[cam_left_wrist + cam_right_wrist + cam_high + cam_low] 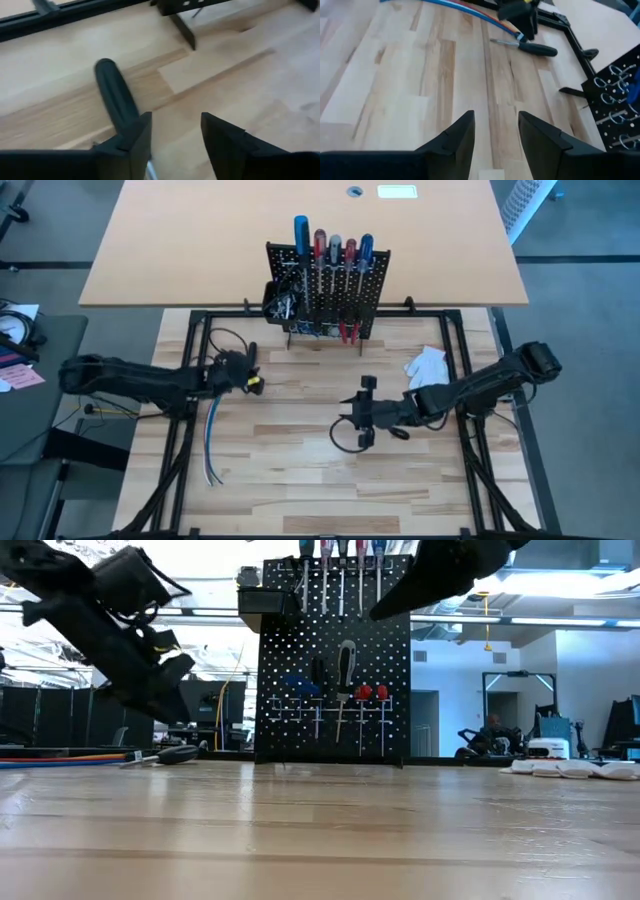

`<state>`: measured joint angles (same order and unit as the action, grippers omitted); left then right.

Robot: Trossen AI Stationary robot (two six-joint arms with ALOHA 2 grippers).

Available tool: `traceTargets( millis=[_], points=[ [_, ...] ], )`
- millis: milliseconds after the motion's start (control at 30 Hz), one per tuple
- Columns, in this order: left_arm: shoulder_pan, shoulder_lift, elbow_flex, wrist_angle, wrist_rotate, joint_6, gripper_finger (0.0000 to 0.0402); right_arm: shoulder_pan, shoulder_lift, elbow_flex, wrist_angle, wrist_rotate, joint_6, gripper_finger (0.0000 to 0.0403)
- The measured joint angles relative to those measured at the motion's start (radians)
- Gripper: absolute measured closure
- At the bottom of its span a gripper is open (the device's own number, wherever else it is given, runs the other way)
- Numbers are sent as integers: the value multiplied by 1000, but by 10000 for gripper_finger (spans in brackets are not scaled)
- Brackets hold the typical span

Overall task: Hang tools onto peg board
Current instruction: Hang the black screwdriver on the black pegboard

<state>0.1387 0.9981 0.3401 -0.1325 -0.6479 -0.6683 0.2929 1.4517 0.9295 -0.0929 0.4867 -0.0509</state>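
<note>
While most tools already hang on the peg board (328,290), one remains: a black-handled screwdriver (116,100) lying flat on the table (300,480), beside the cable bundle (211,442) on the board's left. Left gripper (175,137): just above it, jaws parted and empty, one finger over the handle's near end. Right gripper (495,132): mid-table, jaws apart, nothing between them. White glove (427,363): right of the board. Handling, judged: light, rigid, round handle liable to roll; grasp across mid-handle, not the thin, slippery shaft.
</note>
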Motion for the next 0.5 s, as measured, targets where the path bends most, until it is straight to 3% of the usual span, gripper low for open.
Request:
traceTargets(
  millis=[267,400,500],
  points=[
    [201,105,-1,76,25,140,165,21,0,0,-1,12,1,246],
    [267,202,-1,197,146,190,160,19,0,0,-1,12,1,246],
    [304,284,1,293,174,204,171,19,0,0,-1,12,1,246]
  ],
)
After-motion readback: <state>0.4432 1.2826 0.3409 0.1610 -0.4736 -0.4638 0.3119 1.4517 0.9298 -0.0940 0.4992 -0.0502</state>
